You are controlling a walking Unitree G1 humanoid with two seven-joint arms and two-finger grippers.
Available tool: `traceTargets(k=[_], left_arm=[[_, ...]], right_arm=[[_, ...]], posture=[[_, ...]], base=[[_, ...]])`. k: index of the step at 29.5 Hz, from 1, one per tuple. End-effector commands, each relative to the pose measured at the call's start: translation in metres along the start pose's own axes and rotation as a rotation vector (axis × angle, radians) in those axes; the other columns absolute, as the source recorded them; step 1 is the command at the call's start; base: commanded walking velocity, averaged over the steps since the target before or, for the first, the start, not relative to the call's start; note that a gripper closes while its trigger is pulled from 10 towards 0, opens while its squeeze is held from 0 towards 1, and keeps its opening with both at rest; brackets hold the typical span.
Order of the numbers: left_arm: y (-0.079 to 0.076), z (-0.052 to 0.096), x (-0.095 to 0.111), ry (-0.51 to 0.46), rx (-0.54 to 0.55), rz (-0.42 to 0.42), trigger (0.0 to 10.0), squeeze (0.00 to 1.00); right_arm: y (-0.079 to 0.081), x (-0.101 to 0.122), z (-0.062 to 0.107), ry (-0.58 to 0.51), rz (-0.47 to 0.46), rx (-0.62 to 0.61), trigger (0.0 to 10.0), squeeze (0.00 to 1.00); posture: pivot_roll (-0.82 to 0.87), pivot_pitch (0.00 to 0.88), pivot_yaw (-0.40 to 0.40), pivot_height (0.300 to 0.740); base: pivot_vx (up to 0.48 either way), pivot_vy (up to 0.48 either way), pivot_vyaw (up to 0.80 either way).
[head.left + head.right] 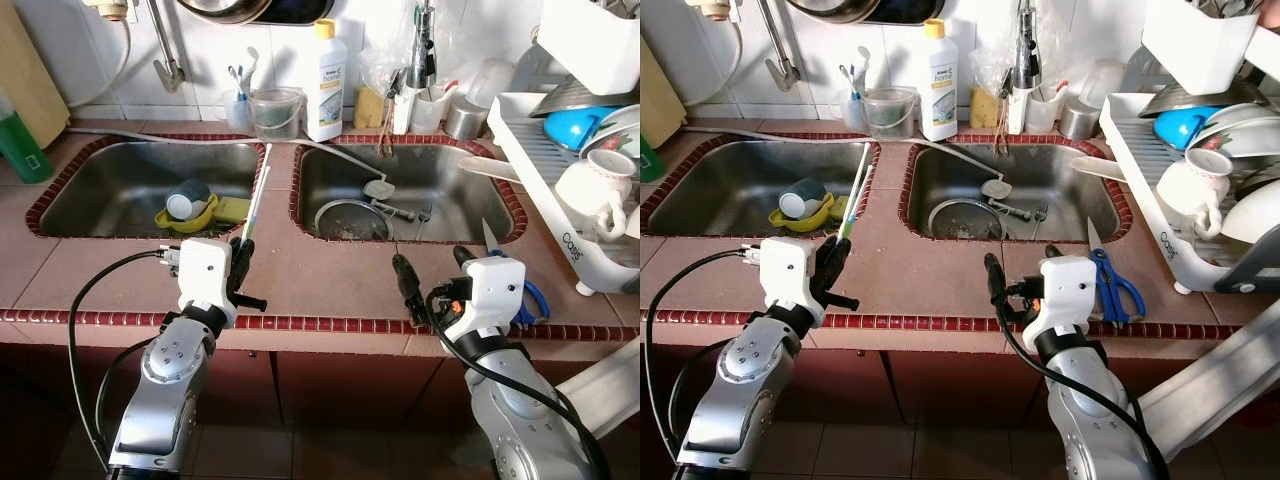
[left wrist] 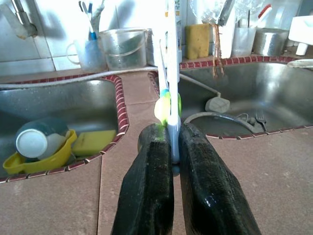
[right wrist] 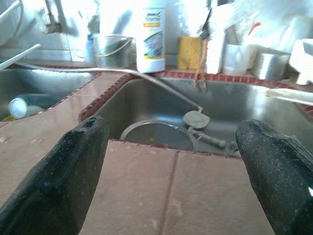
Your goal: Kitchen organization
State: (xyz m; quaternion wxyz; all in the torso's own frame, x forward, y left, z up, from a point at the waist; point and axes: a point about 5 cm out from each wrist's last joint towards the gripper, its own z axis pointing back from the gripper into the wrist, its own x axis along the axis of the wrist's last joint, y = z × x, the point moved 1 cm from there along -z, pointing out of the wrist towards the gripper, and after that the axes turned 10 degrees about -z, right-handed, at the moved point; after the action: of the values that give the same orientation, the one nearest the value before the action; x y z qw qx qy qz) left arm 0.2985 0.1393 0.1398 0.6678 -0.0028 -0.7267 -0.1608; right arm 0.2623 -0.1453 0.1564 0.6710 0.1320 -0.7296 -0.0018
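Toothbrush (image 2: 171, 73) sits pinched near its bristle head in the left gripper (image 1: 243, 272), above the counter (image 1: 330, 275) between the sinks; held so low, it could pivot or slip. Right gripper (image 1: 432, 268) hovers wide open, empty.

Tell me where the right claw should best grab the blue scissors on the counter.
Probably the blades near the pivot of the scissors, coming straight down from above. They lie flat beside the sink, blades pointing away, and the open right claw sits just left.
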Motion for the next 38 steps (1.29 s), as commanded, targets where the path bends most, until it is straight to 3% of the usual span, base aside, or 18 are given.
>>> traceTargets(k=[1,12,38], left_arm=[[0.0,-0.003,0.006,-0.017,-0.002,0.0,10.0,0.0],[0.0,-0.009,0.011,-0.017,0.005,-0.005,10.0,0.0],[0.003,-0.012,0.011,0.003,-0.055,-0.041,10.0,0.0]], right_arm=[[-0.004,0.001,-0.001,-0.014,-0.007,-0.012,10.0,0.0],[-0.01,0.005,-0.013,-0.045,0.001,-0.013,10.0,0.0],[-0.008,-0.001,-0.003,-0.056,-0.032,-0.072,10.0,0.0]], posture=[[-0.12,0.032,0.024,0.74],[-0.1,0.024,0.004,0.74],[-0.13,0.053,0.065,0.74]], base=[[0.0,0.0,0.0],[0.0,0.205,0.0],[0.0,0.399,0.0]])
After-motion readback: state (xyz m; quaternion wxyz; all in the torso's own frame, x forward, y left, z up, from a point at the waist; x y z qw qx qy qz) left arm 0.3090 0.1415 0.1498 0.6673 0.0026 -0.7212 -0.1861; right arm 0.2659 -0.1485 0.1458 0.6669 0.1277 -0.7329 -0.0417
